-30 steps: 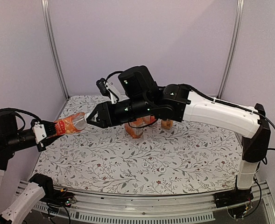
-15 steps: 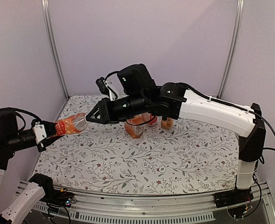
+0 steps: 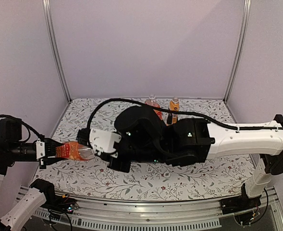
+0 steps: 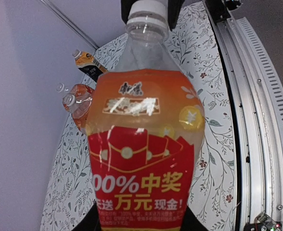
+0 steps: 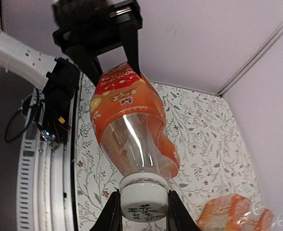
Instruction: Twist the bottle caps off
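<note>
left gripper [image 3: 49,150] clamps the bottle [image 3: 74,150] by its base, long axis level, neck toward the right gripper [image 5: 143,196], which pinches the cap [image 5: 143,207] end-on.

a robotics lab test cell: plain pale lilac panel walls [image 3: 146,48] meet at slim silver aluminium corner posts [image 3: 55,53], boxing in a small table under a white cloth printed with grey leafy sprigs [image 3: 218,168]. two white-and-black jointed robot arms [image 3: 247,137] stand at its near edge, by a ribbed silver metal rail [image 3: 146,211] that carries a small bare green circuit board [image 4: 266,222]
</note>
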Controlling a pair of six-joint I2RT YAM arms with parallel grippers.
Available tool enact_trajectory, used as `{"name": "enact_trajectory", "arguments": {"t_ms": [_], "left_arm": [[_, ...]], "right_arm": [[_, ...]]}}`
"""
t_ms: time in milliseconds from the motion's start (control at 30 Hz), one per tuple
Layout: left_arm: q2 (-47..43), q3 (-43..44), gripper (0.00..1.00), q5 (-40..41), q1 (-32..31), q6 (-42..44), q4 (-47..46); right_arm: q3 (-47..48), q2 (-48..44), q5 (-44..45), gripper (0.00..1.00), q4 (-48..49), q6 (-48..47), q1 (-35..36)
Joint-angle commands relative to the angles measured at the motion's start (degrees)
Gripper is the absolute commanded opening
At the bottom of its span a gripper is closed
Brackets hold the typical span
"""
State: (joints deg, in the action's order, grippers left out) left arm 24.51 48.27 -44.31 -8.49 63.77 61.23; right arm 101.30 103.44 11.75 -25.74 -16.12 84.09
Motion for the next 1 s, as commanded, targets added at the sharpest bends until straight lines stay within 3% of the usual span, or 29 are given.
{"name": "enact_trajectory", "arguments": {"t_ms": [0, 100, 333, 367, 400, 433, 500, 667, 733, 800, 867, 967], "left_arm": [[1.2, 1.3, 0.16, -1.9, 0.6, 1.9, 3.9], [1.1, 1.4, 0.16, -1.7, 0.5, 2.3, 4.2], [0.9, 1.4, 0.16, -1.2, 0.5, 3.9, 5.8], [0.9, 1.3, 0.16, -1.1, 0.5, 4.2, 5.9], [0.9, 1.2, 0.16, -1.2, 0.5, 4.4, 5.9], [1.0, 1.1, 0.16, -1.2, 0.5, 4.6, 5.9], [1.1, 1.1, 0.16, -1.0, 0.5, 4.9, 5.8], [0.3, 0.1, 0.16, 1.8, 0.5, 2.8, 1.7], [-0.5, -0.9, 0.16, 4.1, 0.5, 0.0, -2.5], [-1.5, -1.8, 0.16, 6.1, 0.5, -1.9, -6.3], [-2.3, -2.6, 0.17, 7.6, 0.5, -2.8, -9.1], [-2.5, -3.0, 0.17, 8.4, 0.6, -3.0, -10.2]], "right_arm": [[-11.4, -0.5, 25.5, 0.0, 11.7, -48.5, 8.4], [-9.4, 2.6, 31.0, 0.0, 15.2, -57.7, 8.7], [-9.7, 3.2, 29.1, 0.02, 19.4, -58.5, 8.8], [-9.9, 3.2, 29.0, 0.11, 19.6, -58.3, 8.8], [-9.9, 3.2, 29.3, 0.29, 19.6, -58.1, 8.8], [-9.8, 3.2, 29.6, 0.59, 19.9, -57.5, 8.8], [-9.9, 3.2, 30.5, 0.95, 21.8, -55.3, 8.8], [-9.7, 0.6, 28.8, 0.99, 22.6, -44.5, 8.0], [-8.7, -1.7, 24.1, 0.99, 17.5, -36.5, 6.8], [-5.7, -3.5, 13.4, 0.99, 8.8, -25.2, 4.0], [-2.8, -4.7, -1.8, 0.99, 3.3, -8.2, -0.6], [-1.6, -4.4, -16.4, 0.99, 3.5, 10.4, -6.5]]}}
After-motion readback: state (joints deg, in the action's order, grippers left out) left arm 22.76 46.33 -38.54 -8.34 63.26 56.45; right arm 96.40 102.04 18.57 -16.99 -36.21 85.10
